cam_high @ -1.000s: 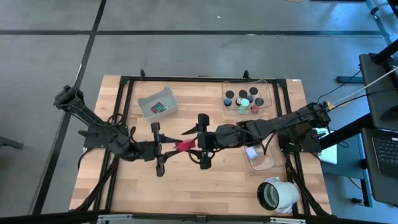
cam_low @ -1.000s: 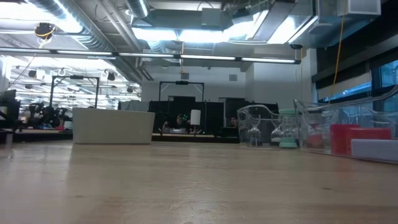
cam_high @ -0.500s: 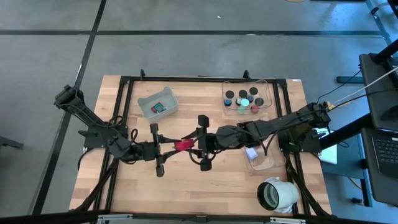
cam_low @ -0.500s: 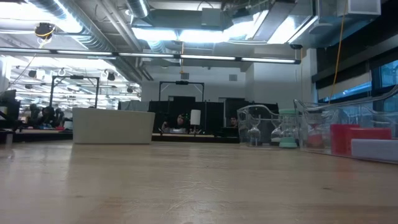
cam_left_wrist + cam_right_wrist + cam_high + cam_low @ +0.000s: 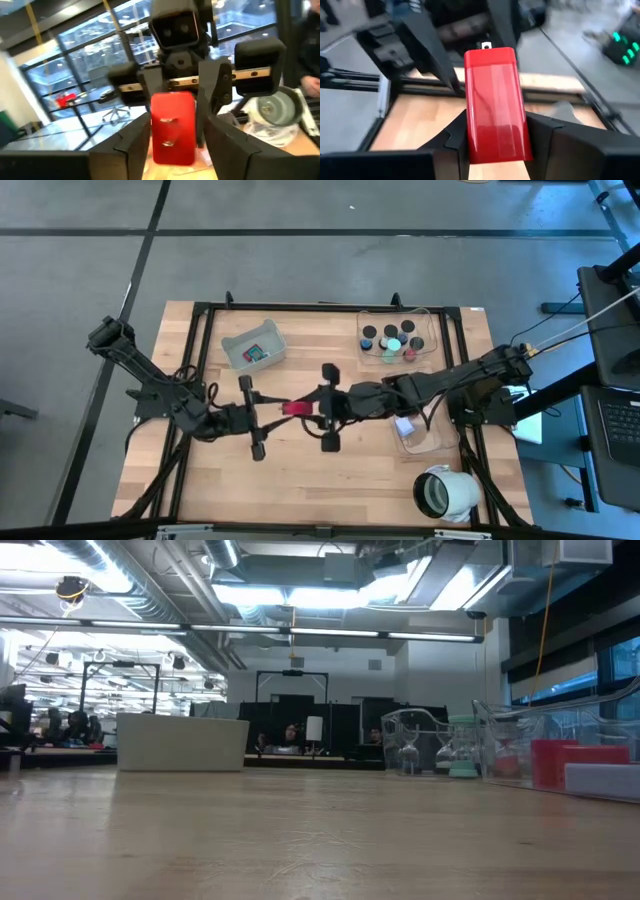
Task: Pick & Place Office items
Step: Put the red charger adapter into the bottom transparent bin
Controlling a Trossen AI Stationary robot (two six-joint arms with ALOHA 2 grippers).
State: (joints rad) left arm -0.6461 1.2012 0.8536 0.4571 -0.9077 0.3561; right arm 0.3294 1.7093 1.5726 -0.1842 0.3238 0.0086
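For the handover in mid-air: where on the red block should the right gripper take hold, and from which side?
The red block hangs between the two grippers above the table's middle, its long axis pointing from one arm to the other. The right gripper clamps one end across the flat faces. The left gripper should probably let go of the other end, the right one holding from its own side.

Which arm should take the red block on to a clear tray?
Probably right. The red block hangs mid-table, clamped by the right end effector, with the left end effector open around it. The clear trays lie on the right arm's side; the left arm is letting go.
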